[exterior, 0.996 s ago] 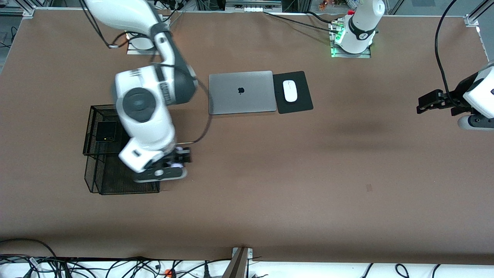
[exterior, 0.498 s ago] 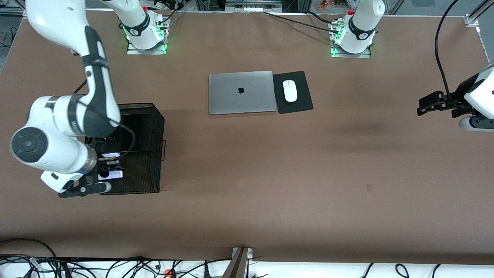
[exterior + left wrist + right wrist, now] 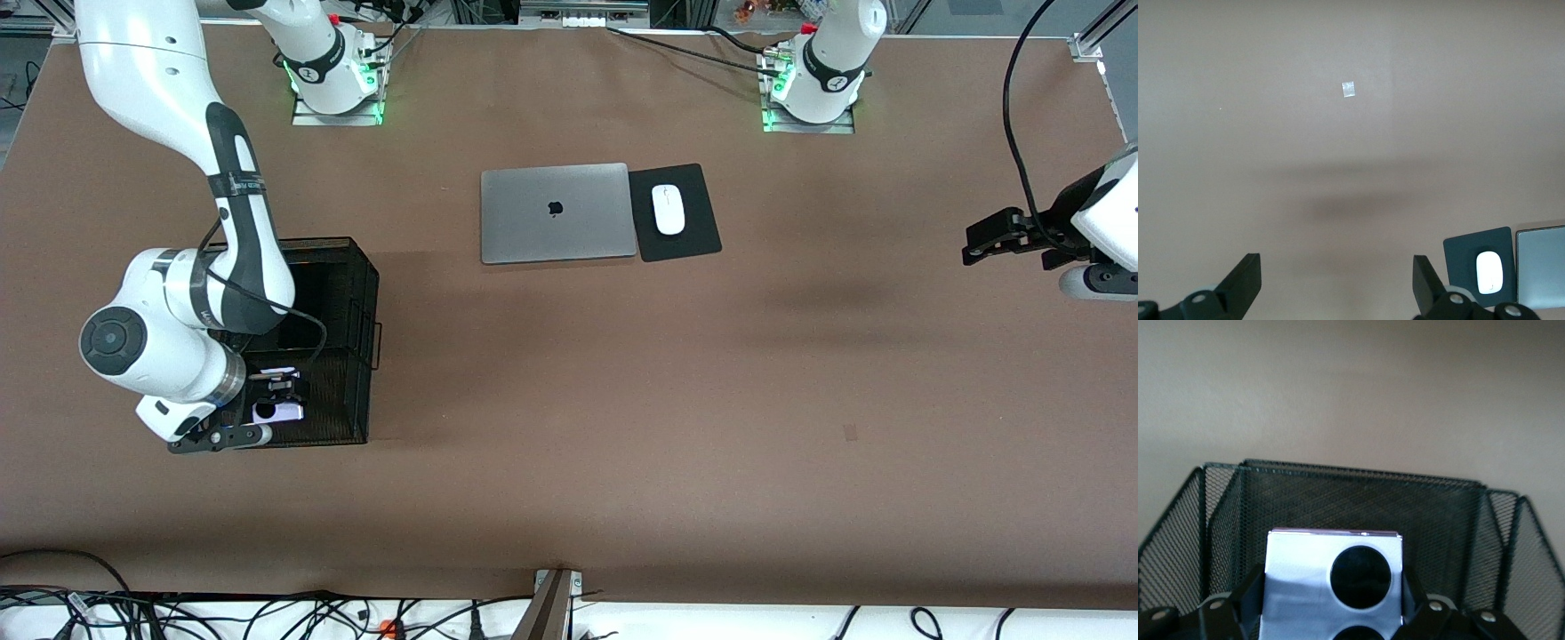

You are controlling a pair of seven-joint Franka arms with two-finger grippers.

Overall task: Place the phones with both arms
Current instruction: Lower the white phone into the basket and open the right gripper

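Right gripper over the black mesh basket at the right arm's end of the table, jaws closed partway on the lilac-white phone. Phone held by its two side edges, camera face up, above the part of the basket nearer the front camera. Right wrist view: same phone between the two black fingers, one round black lens fully in view, a second cut off at the frame edge; mesh walls rise around it on three sides. Whether the phone touches the basket floor cannot be told.

Other phones: none clearly visible; the rest of the basket's inside is dark and partly covered by the right arm.

Left gripper in the air over bare table near the left arm's end, waiting. Jaws wide open, nothing between them. Left wrist view: both fingers well apart, brown tabletop below, a small pale mark on it.

Silver laptop, lid shut, lies mid-table nearer the bases. Black mouse pad touches its edge on the side toward the left arm, white mouse on it. Both well apart from the basket.
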